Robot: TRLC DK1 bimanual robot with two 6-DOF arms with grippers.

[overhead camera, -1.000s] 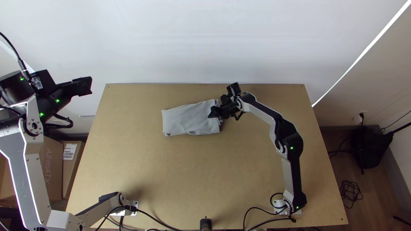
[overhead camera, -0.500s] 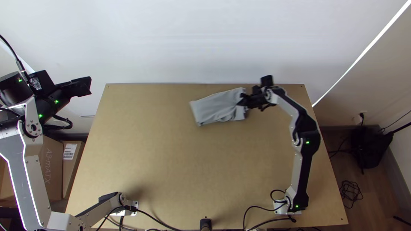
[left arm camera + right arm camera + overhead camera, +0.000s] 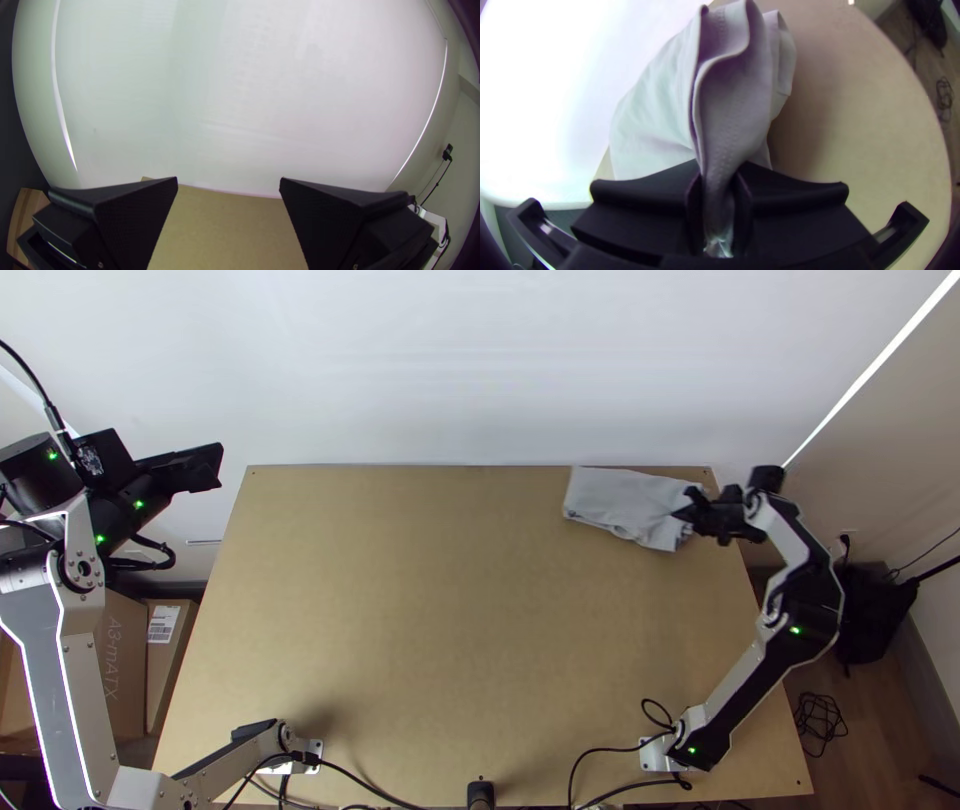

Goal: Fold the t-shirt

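Black left gripper [image 3: 216,467], fingers spread, hangs at ten o'clock, beyond the table [image 3: 420,670]; folded grey t-shirt [image 3: 620,498] lies around half past one, its end pinched in the right gripper [image 3: 688,510] at two o'clock.

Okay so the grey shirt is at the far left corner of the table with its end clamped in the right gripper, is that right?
Not quite: the top view shows the shirt at the far right corner of the table, its end clamped in the right gripper.
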